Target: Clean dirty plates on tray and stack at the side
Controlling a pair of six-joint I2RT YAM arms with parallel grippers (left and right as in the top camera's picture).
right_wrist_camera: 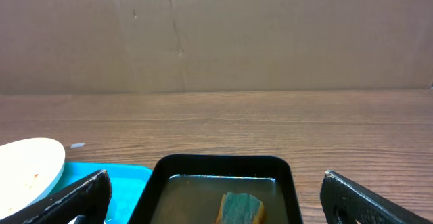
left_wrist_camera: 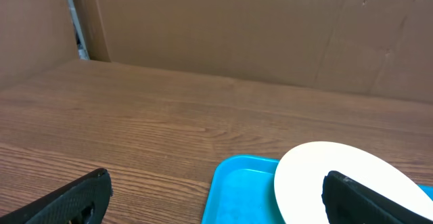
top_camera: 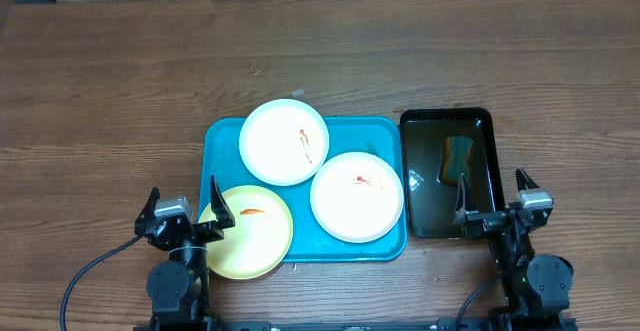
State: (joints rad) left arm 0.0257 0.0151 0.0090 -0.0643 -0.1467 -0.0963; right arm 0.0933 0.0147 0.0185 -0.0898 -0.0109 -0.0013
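The turquoise tray (top_camera: 222,138) lies at the table's middle front. On it are a white plate (top_camera: 284,142) at the back left and a white plate (top_camera: 357,196) at the right, both with orange-red smears. A pale yellow plate (top_camera: 252,233) with a smear overhangs the tray's front left corner. My left gripper (top_camera: 184,207) is open and empty, just left of the yellow plate. My right gripper (top_camera: 495,200) is open and empty at the near end of the black basin. The left wrist view shows the tray (left_wrist_camera: 238,190) and a white plate (left_wrist_camera: 318,176). The right wrist view shows a plate edge (right_wrist_camera: 30,166).
A black basin (top_camera: 420,121) of dark water stands right of the tray, with a green and yellow sponge (top_camera: 458,158) in it; both show in the right wrist view, basin (right_wrist_camera: 220,162) and sponge (right_wrist_camera: 242,207). Brown cardboard walls stand behind the wooden table (top_camera: 120,91).
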